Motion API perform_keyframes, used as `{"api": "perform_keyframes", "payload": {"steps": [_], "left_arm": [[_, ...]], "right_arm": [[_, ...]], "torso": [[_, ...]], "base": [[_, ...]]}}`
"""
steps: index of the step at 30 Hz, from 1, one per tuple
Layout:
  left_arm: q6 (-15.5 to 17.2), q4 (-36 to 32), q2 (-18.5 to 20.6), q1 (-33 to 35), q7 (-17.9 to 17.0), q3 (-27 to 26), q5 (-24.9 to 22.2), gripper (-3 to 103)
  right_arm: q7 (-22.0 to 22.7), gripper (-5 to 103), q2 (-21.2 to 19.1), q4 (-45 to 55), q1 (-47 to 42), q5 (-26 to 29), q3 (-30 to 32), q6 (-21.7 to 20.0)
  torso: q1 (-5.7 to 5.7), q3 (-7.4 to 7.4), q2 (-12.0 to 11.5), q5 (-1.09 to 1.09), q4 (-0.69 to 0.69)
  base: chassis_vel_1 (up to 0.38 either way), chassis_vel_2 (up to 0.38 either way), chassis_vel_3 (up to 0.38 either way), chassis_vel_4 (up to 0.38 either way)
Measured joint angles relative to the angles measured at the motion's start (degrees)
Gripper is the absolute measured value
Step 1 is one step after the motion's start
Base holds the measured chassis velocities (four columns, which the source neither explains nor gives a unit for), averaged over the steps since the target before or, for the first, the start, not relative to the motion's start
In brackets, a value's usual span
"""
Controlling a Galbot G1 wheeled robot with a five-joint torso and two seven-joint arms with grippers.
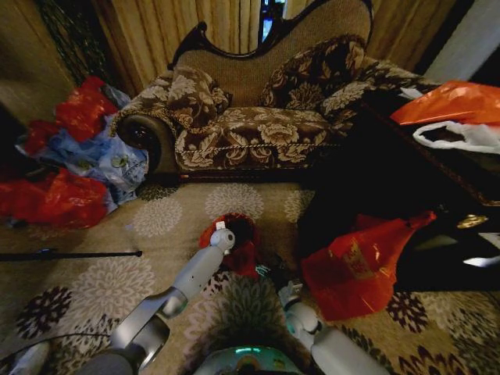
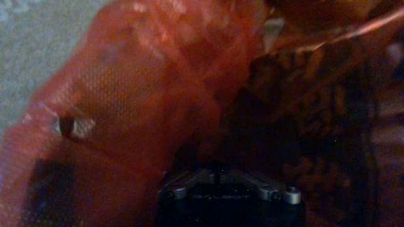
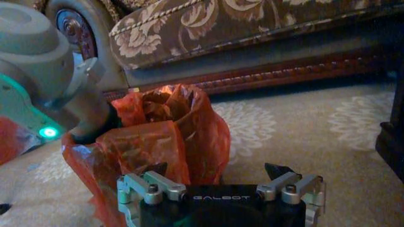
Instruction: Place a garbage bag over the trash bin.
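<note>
The garbage bag point(image 1: 234, 244), thin glossy red plastic, stands bunched and upright on the carpet in front of the sofa. It wraps the trash bin, of which I see just a dark hollow point(image 1: 244, 232) at the bag's mouth. My left gripper point(image 1: 225, 233) reaches in at the bag's top rim, and crinkled red plastic point(image 2: 139, 94) presses close around it in the left wrist view. My right gripper point(image 3: 218, 171) hovers open just short of the bag point(image 3: 158, 142), near the floor, with nothing between its fingertips.
A patterned sofa point(image 1: 258, 125) stands right behind the bag. Stuffed red and blue bags point(image 1: 70, 172) pile at the left. A larger printed orange-red bag point(image 1: 359, 266) leans on a dark table point(image 1: 406, 172) at the right. A black rod point(image 1: 70, 254) lies on the carpet.
</note>
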Motion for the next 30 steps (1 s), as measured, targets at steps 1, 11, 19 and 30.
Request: {"api": "perform_keyframes", "payload": {"steps": [1,11,19,30], "left_arm": [[-0.1,-0.4,0.3,0.0,0.1,0.0,0.0,0],[0.1,-7.0,2.8,0.8,-2.4,0.5,-2.9,0],[-0.3,-17.0,5.8,3.9,-3.7,2.2,-3.7,0],[-13.6,-34.7,13.6,9.9,13.5,2.4,12.6,0]], "right_arm": [[0.0,100,0.0,0.1,0.0,-0.1,0.0,0.0],[0.3,100,0.0,0.1,-0.2,-0.4,-0.6,0.0],[0.6,100,-0.2,0.3,0.1,-1.0,-1.1,-0.1],[0.8,100,-1.2,3.4,-2.2,-1.6,1.6,-0.1]], "torso": [[0.00,0.00,0.0,0.00,0.00],[0.00,0.00,0.0,-0.01,0.00],[0.00,0.00,0.0,-0.01,0.01],[0.00,0.00,0.0,-0.02,-0.01]], "base": [[0.000,0.000,0.000,0.000],[0.000,0.000,0.000,0.000],[0.000,0.000,0.000,0.000],[0.000,0.000,0.000,0.000]]}}
